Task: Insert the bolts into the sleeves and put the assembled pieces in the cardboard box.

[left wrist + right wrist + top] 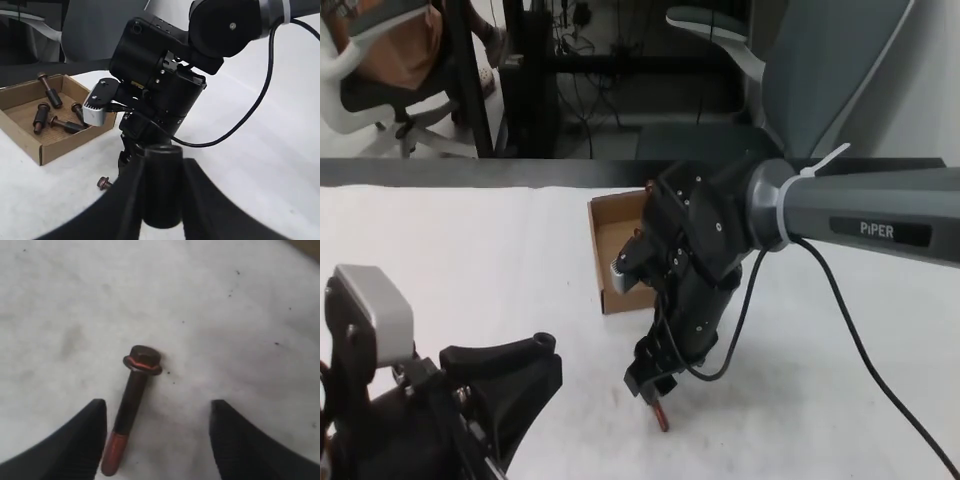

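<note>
A rust-coloured bolt [134, 400] with a hex head lies flat on the white bench cover between the open fingers [75, 445] of my right gripper [159, 440]. In the high view that gripper [650, 382] points straight down over the bolt [661, 416], just in front of the cardboard box [610, 300]. My left gripper [161, 172] is shut on a black sleeve [161, 200], held upright at the bench's near left [525, 365]. The box [30, 142] holds several assembled pieces [50, 91]. The loose bolt [104, 183] lies between the right gripper's fingertips.
A black cable [840, 310] loops from the right arm down over the bench. The bench's dark far edge [470, 172] runs behind the box, with office chairs [820, 70] beyond it. White cover [470, 270] lies open to the left of the box.
</note>
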